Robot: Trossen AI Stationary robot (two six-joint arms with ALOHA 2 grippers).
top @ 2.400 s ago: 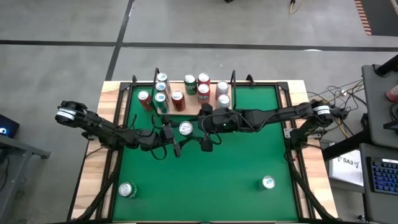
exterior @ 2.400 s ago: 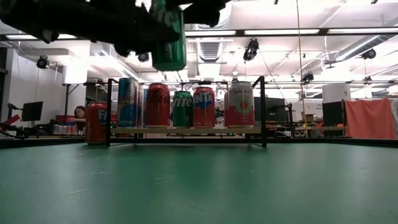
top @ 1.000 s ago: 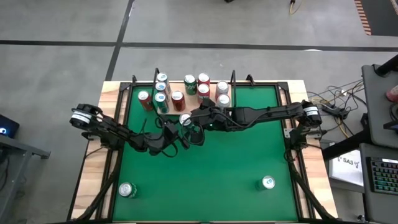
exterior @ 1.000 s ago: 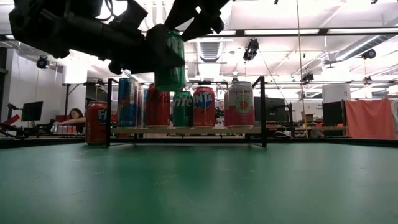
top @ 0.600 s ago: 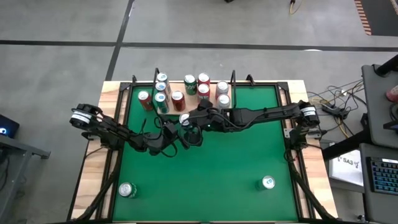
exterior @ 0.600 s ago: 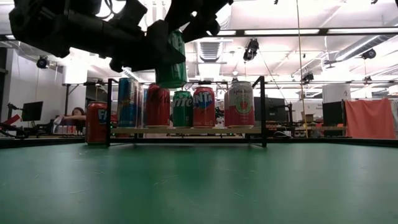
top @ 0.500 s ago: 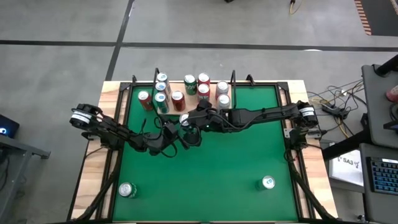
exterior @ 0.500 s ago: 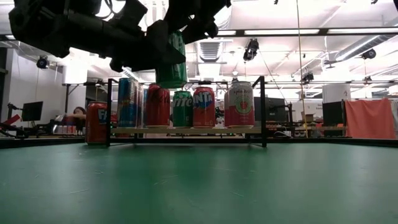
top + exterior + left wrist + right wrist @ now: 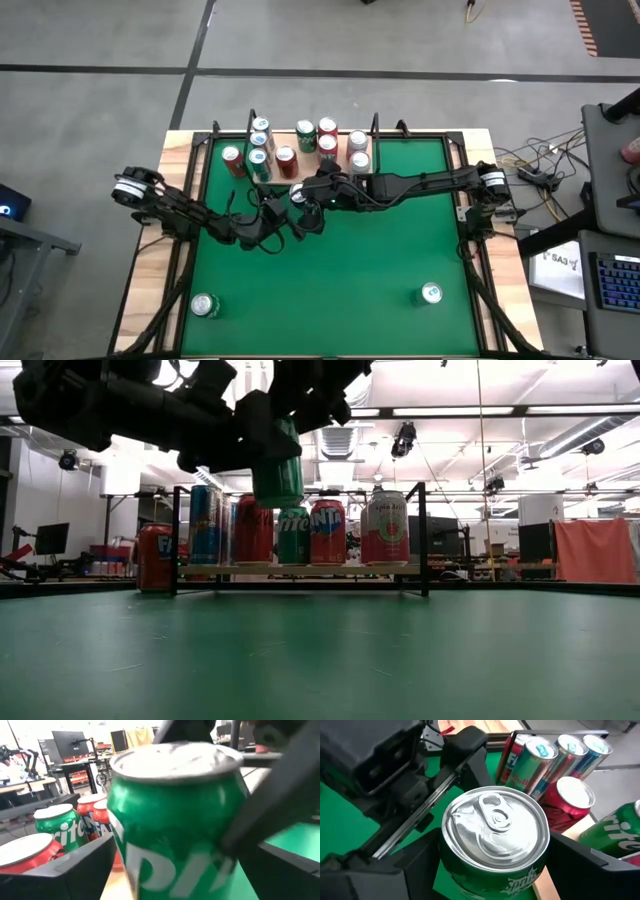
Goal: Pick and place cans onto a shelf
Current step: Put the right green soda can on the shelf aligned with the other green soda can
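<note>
Green can point(image 9: 175, 820) blurred and cut off; both arms crowd it.

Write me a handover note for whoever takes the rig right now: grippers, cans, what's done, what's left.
Left gripper and right gripper: both around the green can, which hangs in the air in front of the shelf. I cannot tell which one carries it.
Done: a group of cans stands on the shelf.
Left: set the green can down on the shelf. A red can stands on the table just outside the shelf's left upright. Two more cans wait at the front of the table, one on the left and one on the right.
</note>
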